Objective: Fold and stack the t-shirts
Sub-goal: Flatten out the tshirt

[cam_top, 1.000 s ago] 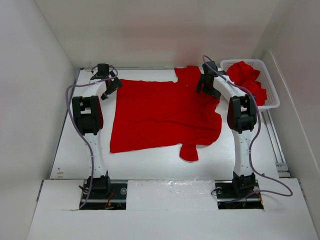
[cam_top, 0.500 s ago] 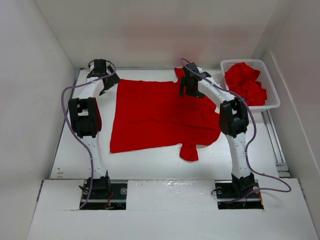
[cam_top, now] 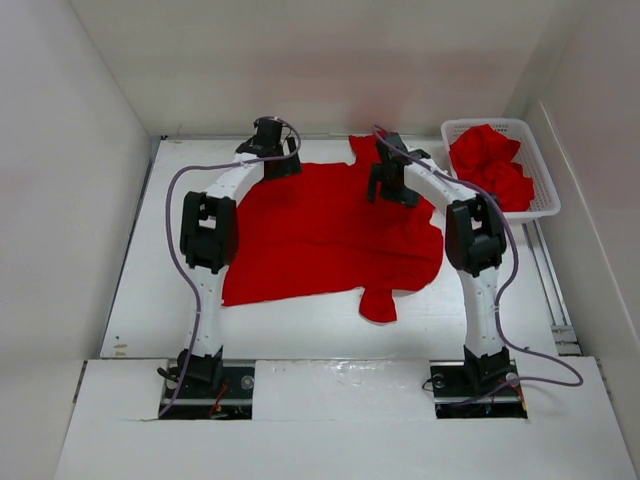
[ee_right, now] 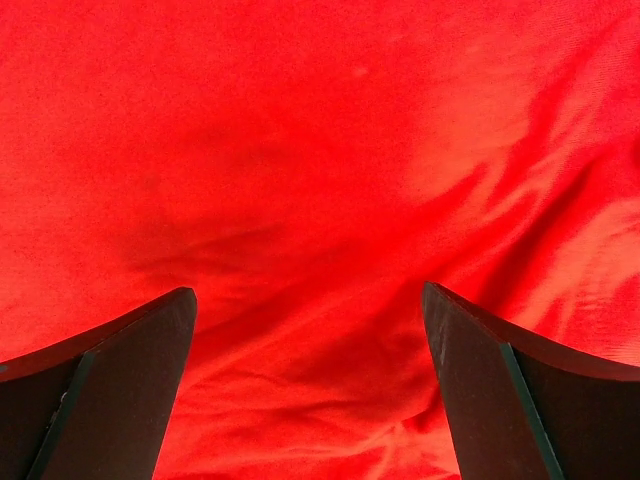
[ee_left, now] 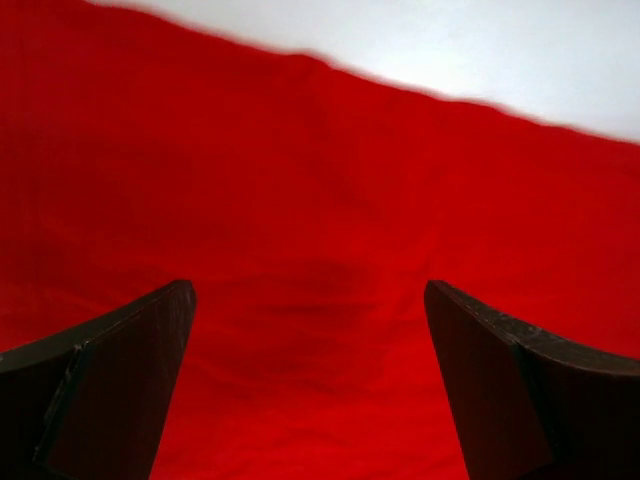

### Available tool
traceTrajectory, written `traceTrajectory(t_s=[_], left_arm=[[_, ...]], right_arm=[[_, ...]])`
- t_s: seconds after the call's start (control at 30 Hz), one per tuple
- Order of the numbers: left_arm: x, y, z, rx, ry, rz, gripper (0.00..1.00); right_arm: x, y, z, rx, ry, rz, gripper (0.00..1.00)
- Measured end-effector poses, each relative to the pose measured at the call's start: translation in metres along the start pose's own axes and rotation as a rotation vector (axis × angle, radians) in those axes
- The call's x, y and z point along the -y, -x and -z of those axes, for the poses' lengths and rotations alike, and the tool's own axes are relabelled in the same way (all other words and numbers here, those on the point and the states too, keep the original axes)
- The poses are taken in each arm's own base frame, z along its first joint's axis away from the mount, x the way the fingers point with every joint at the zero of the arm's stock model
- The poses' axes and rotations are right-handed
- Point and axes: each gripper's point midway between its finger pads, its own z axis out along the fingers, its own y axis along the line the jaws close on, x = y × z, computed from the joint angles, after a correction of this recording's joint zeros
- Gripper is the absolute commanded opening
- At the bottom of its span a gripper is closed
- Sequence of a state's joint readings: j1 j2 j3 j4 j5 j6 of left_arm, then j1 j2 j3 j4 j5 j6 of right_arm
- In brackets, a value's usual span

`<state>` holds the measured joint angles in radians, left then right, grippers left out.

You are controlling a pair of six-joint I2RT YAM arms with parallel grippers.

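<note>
One red t-shirt (cam_top: 320, 235) lies spread on the white table, a sleeve sticking out at its near edge and another at the back. More red t-shirts (cam_top: 492, 165) are bunched in the white mesh basket (cam_top: 545, 195) at the back right. My left gripper (cam_top: 277, 163) hovers over the shirt's far left edge, open, with only red cloth (ee_left: 300, 250) below its dark fingers (ee_left: 120, 380). Over the shirt's far right part, near the back sleeve, my right gripper (cam_top: 392, 187) is open above wrinkled cloth (ee_right: 320, 230), holding nothing.
White walls close in the table on the left, back and right. A bare strip of table (cam_top: 160, 270) runs along the left of the shirt, another along its near side. The arm bases stand at the near edge.
My left gripper has swung right from beyond the shirt's far left corner onto its back edge. The right gripper moved a little to the left over the shirt. Both stayed open.
</note>
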<state>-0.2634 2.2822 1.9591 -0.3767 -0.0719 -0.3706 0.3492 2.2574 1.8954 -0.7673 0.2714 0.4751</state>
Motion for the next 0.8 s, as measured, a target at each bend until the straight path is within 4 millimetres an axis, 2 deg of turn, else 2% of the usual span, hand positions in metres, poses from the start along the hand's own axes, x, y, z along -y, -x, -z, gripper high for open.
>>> traceTrajectory(t_s=[0.13,0.3,0.4,0.53,0.63,0.67,0.73,0.8], left_arm=[[-0.038,-0.021,-0.022,-0.078,0.065,0.029,0.99],[-0.084,-0.013,-0.028,-0.069,0.167,0.052,0.99],[-0.098,-0.006,-0.033,-0.073,0.193,0.065,0.99],[-0.117,0.013,-0.04,-0.056,0.18,0.122,0.99],[-0.147,0.03,-0.043,-0.036,0.182,0.179,0.99],[-0.158,0.037,-0.045,-0.023,0.191,0.194,0.99],[-0.175,0.051,-0.051,0.002,0.206,0.214,0.99],[-0.188,0.062,-0.056,0.028,0.217,0.225,0.99]], right_arm=[[-0.019,-0.006,0.002,-0.012,0.044,0.021,1.0],[-0.057,-0.009,-0.008,-0.02,0.112,0.06,1.0],[-0.081,-0.005,-0.008,-0.009,0.158,0.076,1.0],[-0.11,0.005,-0.008,0.008,0.244,0.077,1.0],[-0.128,0.014,-0.009,0.019,0.319,0.059,1.0],[-0.136,0.017,-0.009,0.023,0.35,0.049,0.95],[-0.147,0.025,-0.009,0.038,0.411,0.022,1.0],[-0.152,0.033,-0.011,0.048,0.448,0.0,1.0]])
